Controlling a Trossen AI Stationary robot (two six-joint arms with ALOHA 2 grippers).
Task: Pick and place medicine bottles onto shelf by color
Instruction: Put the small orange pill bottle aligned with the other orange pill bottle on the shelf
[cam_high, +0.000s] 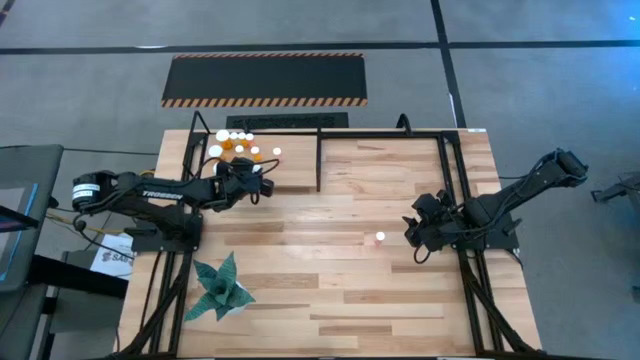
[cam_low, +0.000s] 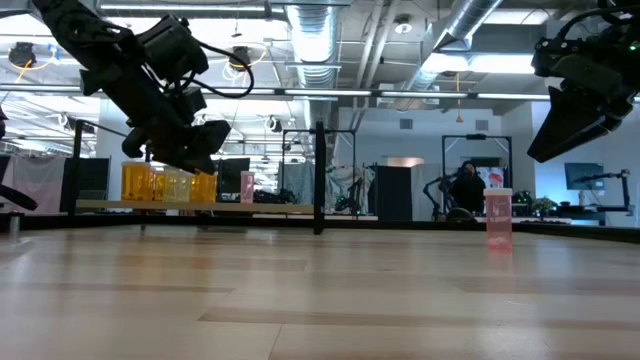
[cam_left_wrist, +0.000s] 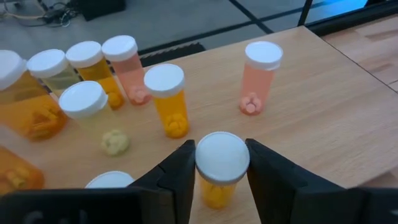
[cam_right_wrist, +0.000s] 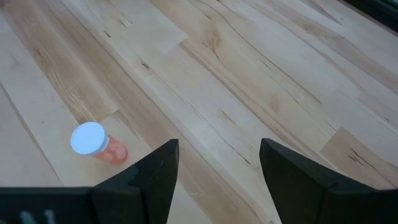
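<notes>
Several medicine bottles with white caps and orange, yellowish or pink bodies stand in a cluster on the left part of the shelf, a light wooden board in a black frame. My left gripper reaches in from the table's left, shut on one orange bottle at the near edge of the cluster. A single pink bottle stands upright on its base on the table. My right gripper hangs open just right of it, above the wood, touching nothing. My left gripper pinches the orange bottle by its white cap, one finger on each side of the cap. The fingers slant down at it from the table's left side. The bottle stands upright between them; whether its base rests on the shelf board, I cannot tell.
A black post stands at the shelf's right end. A pink bottle stands alone, apart from the cluster. A green folded-paper plant sits at the near left. A black hazard-striped panel lies beyond the table.
</notes>
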